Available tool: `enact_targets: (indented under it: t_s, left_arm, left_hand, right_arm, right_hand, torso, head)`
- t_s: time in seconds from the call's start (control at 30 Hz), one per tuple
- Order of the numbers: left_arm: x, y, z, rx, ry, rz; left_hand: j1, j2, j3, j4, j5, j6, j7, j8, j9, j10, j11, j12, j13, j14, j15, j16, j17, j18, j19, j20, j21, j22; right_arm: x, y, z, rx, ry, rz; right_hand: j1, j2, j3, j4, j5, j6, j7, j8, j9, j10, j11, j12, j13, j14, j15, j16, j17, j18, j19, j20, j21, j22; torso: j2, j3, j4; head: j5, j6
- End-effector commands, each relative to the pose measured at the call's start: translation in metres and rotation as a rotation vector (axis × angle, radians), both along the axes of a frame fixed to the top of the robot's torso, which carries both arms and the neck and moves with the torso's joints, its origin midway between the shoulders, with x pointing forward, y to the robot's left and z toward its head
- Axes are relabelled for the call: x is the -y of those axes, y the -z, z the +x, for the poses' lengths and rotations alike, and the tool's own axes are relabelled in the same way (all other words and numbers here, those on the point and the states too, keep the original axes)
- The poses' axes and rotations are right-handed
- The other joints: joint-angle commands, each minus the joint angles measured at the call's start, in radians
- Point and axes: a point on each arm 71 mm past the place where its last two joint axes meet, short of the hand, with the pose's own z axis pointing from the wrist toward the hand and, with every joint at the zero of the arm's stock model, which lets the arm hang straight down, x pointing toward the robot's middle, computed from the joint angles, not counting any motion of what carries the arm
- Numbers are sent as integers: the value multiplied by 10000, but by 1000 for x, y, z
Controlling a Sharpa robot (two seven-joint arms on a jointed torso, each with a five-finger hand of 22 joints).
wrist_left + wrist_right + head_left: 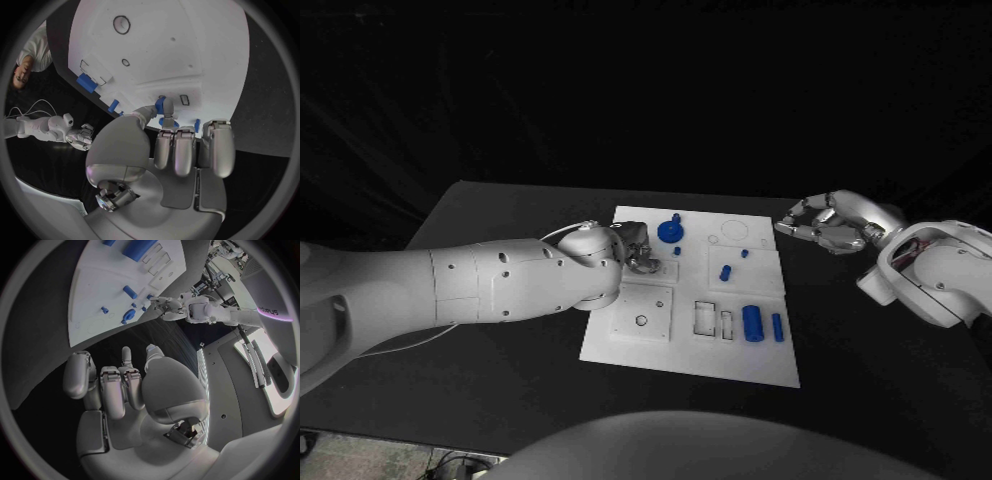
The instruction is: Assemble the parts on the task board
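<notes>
The white rectangular task board [678, 345] lay flat in the middle of the black table [488, 215], its long axis running away from the robot. On its right-hand portion two blue cylindrical parts lay side by side, the thicker blue cylinder [753, 323] and a slimmer blue bar [777, 327], both with their long axes pointing away from the robot along the board. A shorter blue peg [726, 271] lay further up, slightly tilted, and a round blue knob-like part [671, 232] sat near the far edge beside a small upright blue pin [676, 217]. The left hand [640, 259] was positioned over the board's left-centre. In the left wrist view, the left hand [181, 145] had its fingers [182, 150] curled downward, with blue pieces [161, 106] just past the thumb and fingertips; whether it pinched one or merely stood next to them could not be made out, so its grip could not be determined. The right hand [831, 224] hung off the board's far right corner, above the table and apart from every part. In the right wrist view, the right hand [134, 390] showed its fingers loosely bent and separated, holding nothing. Several recesses on the board were too small to identify.
</notes>
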Motion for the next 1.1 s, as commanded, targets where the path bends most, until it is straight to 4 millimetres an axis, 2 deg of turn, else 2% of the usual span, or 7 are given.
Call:
enact_targets:
  t_s: [0.03,0.17,0.37,0.5,0.73,0.9,1.1]
  left_arm:
    - [0,3,-3,-99,-28,-149]
    - [0,-2,-4,254,-107,-529]
    - [-4,-16,-1,361,-433,-986]
    - [-8,-32,9,-104,-800,-1128]
    - [-14,-56,28,-1326,-882,-367]
    - [-12,-59,37,-2140,-803,106]
    - [-5,-57,41,-2813,-618,416]
  left_hand:
    - [93,0,1360,-1309,45,26,-81,27,12,1031,-72,-35,2630,1036,-71,25,2631,3,228,-52,30,1619]
    - [98,-2,1377,-1289,39,35,-84,30,15,1031,-75,-35,2630,1036,-75,25,2631,-4,248,-55,47,1643]
    - [151,-121,1533,-1172,-182,92,-115,38,32,1031,-107,-35,2630,1036,-107,25,2631,-12,280,-84,65,1677]
    - [158,-145,1560,-1154,-189,104,-120,40,35,1031,-112,-35,2630,1036,-111,25,2631,-20,304,-88,87,1705]
    - [180,-164,1599,-1149,-182,99,-122,32,34,1031,-114,-35,2630,1036,-116,25,2631,-15,291,-93,71,1689]
    - [203,-166,1634,-1149,-176,81,-116,18,31,1031,-115,-35,2630,1036,-118,25,2631,-22,311,-97,89,1713]
    - [231,-170,1676,-1141,-140,52,-99,-8,28,1031,-105,-35,2630,1036,-116,25,2631,-55,400,-102,174,1820]
  right_arm:
    - [-1,0,0,27,-60,0]
    - [0,0,0,32,-47,-2]
    - [0,0,0,31,-26,-7]
    - [-1,1,0,-11,-21,37]
    - [-3,1,1,-102,-16,111]
    - [-3,1,1,-168,2,180]
    - [-4,1,1,-200,0,208]
  right_hand:
    - [111,-11,-35,-27,36,-72,-8,-66,-14,1041,-10,34,2607,1025,-30,34,2634,116,-52,-5,-60,1541]
    - [114,-10,-34,-28,37,-72,-8,-65,-14,1041,-10,34,2607,1025,-30,34,2634,120,-64,-5,-74,1536]
    - [123,-8,-31,-29,40,-69,-8,-64,-14,1041,-9,34,2607,1025,-30,34,2634,124,-78,-5,-91,1531]
    - [127,-7,-30,-29,41,-68,-9,-64,-14,1041,-8,34,2607,1025,-30,34,2634,126,-86,-5,-100,1528]
    - [199,-1,-14,-42,56,-60,-12,-60,-12,1041,-9,34,2607,1025,-27,34,2634,132,-108,-4,-136,1519]
    - [228,-3,-9,-47,59,-60,-12,-60,-12,1041,-8,34,2607,1025,-27,34,2634,134,-114,-3,-146,1517]
    - [228,-3,-9,-47,59,-60,-12,-60,-12,1041,-8,34,2607,1025,-27,34,2634,134,-114,-3,-146,1517]
  torso:
    - [-2,-2,-2]
    - [-4,-4,-2]
    - [0,-1,-2]
    - [1,2,-9]
    - [-5,6,3]
    - [8,2,-11]
    - [4,1,5]
  head:
    - [6,0]
    - [-1,0]
    - [-14,0]
    - [-1,0]
    - [-2,0]
    - [35,0]
    - [57,0]
